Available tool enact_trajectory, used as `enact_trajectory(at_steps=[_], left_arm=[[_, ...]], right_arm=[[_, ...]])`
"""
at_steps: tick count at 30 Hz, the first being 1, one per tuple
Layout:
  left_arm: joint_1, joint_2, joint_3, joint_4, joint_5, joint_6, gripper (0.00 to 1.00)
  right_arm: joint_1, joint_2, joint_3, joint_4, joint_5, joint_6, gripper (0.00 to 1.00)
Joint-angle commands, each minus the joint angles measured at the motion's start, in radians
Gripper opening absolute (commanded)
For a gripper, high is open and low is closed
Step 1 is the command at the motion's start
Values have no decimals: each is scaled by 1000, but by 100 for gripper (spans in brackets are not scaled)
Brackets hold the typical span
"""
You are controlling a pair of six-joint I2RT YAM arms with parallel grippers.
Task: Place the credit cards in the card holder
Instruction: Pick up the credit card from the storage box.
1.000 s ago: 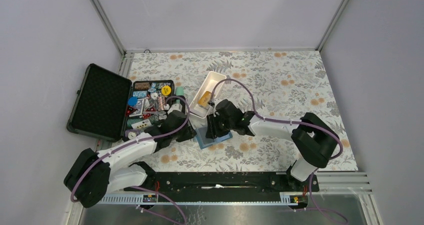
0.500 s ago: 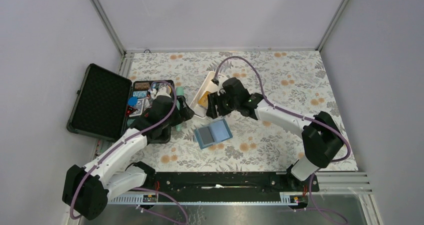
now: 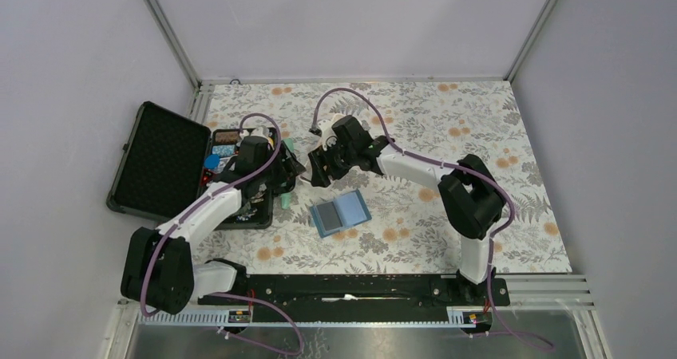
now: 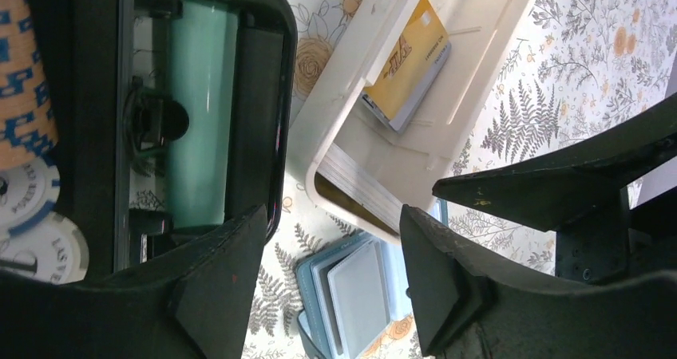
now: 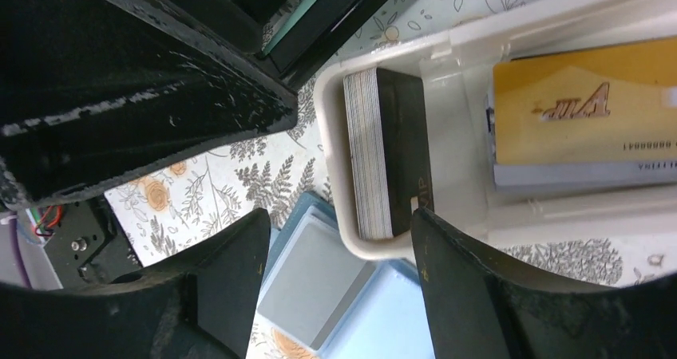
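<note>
Currently I count one card holder [image 3: 341, 213], one white tray [image 4: 343, 88] and two grippers. Inside the tray are one golden card [image 4: 407, 64] lying flat on a pale grey card [image 5: 575, 175], plus a dark stack of cards [image 5: 399, 151] standing on edge against the tray's end wall; I cannot count that stack.

Both grippers crowd the tray's near end at the centre of the top view. The left gripper [image 4: 331, 215] sits in the narrow gap between the black case [image 3: 160, 163] and the tray. The right gripper [image 5: 339, 215] hangs over the tray's end. Each has its fingers spread apart with nothing between them.

Below them in the top view, the card holder lies flat and unfolded on the floral cloth [image 3: 447, 136], with bare cloth on every side. Its long axis runs left to right, rising slightly rightward. The golden card's long axis follows the tray's length.
</note>
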State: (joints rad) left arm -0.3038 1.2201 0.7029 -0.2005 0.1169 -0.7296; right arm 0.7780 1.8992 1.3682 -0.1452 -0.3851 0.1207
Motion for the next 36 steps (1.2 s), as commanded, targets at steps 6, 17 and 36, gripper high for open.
enact_trajectory(at_steps=[6, 17, 36], left_arm=[[25, 96, 69, 92, 40, 34, 54], [26, 157, 84, 92, 62, 38, 38], [25, 178, 80, 98, 86, 35, 29]], right_arm=[[2, 107, 154, -47, -67, -153, 72], [1, 190, 214, -97, -95, -180, 71], [4, 177, 253, -141, -192, -172, 59]])
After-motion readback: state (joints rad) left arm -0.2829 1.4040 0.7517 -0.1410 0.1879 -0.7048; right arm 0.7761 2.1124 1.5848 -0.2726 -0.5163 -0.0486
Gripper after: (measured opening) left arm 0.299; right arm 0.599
